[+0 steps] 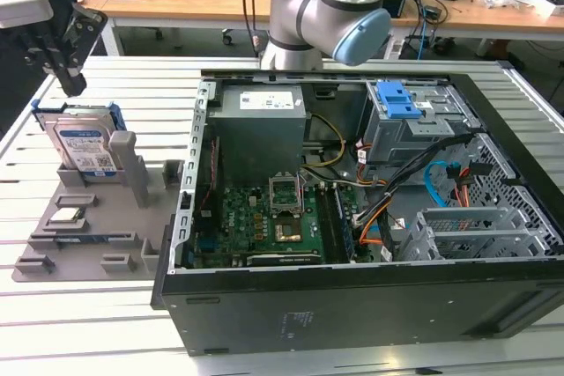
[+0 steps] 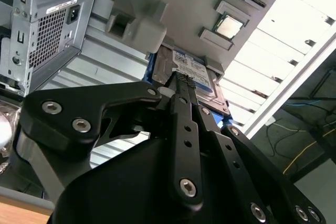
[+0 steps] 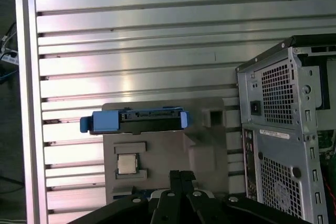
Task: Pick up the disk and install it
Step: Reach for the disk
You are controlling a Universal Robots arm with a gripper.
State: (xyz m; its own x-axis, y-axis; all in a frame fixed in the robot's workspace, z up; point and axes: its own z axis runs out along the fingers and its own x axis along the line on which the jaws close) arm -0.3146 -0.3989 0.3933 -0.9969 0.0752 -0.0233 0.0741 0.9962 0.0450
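In the upper left of the exterior view the gripper (image 1: 72, 84) hangs from its black body with its two fingers drawn together and nothing between them. It sits just above the top edge of the disk (image 1: 84, 143), and a small gap shows between them. The disk stands upright on its edge in a slot at the back of a grey parts holder (image 1: 115, 217), in the left middle of that frame. Its white-and-blue label faces the camera and its blue bracket shows along the top and sides. On the same holder, lower left of the frame, a small square silver chip (image 1: 66, 216) lies flat in its own pocket, apart from the disk. The holder rests on a slatted aluminium table (image 1: 132, 85), just beside the open computer case (image 1: 352, 305) that takes up the centre and right. Inside the case are a grey power supply (image 1: 260, 125), a green motherboard (image 1: 264, 217) below it, and a blue latch plate (image 1: 397, 99) in the upper right bay. The robot arm (image 1: 326, 6) rises at the top centre behind the case. In both wrist views the closed fingertips (image 2: 181, 80) (image 3: 181, 174) point toward the disk (image 2: 202, 77) (image 3: 134, 120) in the holder (image 2: 173, 3) (image 3: 205, 150), with the chip (image 2: 230, 24) (image 3: 126, 163) and the case's rear panel (image 2: 42, 24) (image 3: 278, 129) nearby.
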